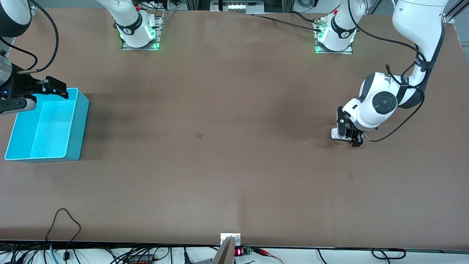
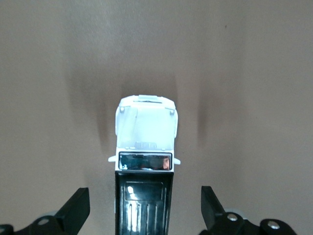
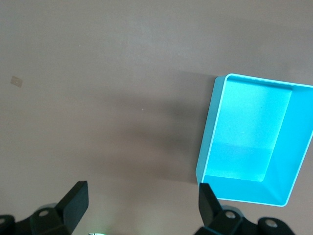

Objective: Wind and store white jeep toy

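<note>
The white jeep toy stands on the brown table near the left arm's end; in the left wrist view its white hood and black roof panel show. My left gripper is down at the table, open, its fingers on either side of the jeep's rear with a gap on each side. The turquoise bin stands empty at the right arm's end; it also shows in the right wrist view. My right gripper hangs open and empty over the bin's rim nearest the robots' bases.
Small pale marks sit on the table mid-way and near the jeep toward the front camera. A cable loop lies at the table's front edge. A bracket is fixed at that edge's middle.
</note>
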Controlling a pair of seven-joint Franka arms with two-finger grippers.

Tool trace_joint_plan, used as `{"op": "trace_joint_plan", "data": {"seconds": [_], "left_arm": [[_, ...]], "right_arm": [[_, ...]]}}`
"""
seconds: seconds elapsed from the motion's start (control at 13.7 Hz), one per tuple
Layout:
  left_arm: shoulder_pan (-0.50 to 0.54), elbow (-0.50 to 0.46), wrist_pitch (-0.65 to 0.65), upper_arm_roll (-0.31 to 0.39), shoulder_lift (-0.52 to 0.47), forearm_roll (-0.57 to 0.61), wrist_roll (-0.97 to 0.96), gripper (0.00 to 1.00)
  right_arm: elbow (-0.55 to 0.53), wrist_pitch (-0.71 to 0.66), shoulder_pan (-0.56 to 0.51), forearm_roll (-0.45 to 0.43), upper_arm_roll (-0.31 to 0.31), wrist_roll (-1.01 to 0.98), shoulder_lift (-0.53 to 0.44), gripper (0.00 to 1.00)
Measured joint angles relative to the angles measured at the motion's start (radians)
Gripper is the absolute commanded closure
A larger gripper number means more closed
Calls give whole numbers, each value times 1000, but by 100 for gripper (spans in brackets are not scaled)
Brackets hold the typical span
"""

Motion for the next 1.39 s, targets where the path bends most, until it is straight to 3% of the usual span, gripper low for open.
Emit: {"op": "trace_joint_plan", "data": {"seconds": [0.29,0.37,0.51,0.58,0.8,1.39], "left_arm": [[15,-2,13,0,18,0,2,0],[16,-3,16,0,24,0,2,5],[16,-3,20,0,33,0,2,24],[16,-3,22,0,36,0,6,47],[16,-1,33,0,37,0,57,73],[22,-1,33,2,37,0,71,75]], "right_arm": [[0,0,0,0,0,0,0,0],[0,0,0,0,0,0,0,0],[0,0,0,0,0,0,0,0],[0,0,0,0,0,0,0,0],[0,0,0,0,0,0,0,0],[0,0,0,0,0,0,0,0]]}}
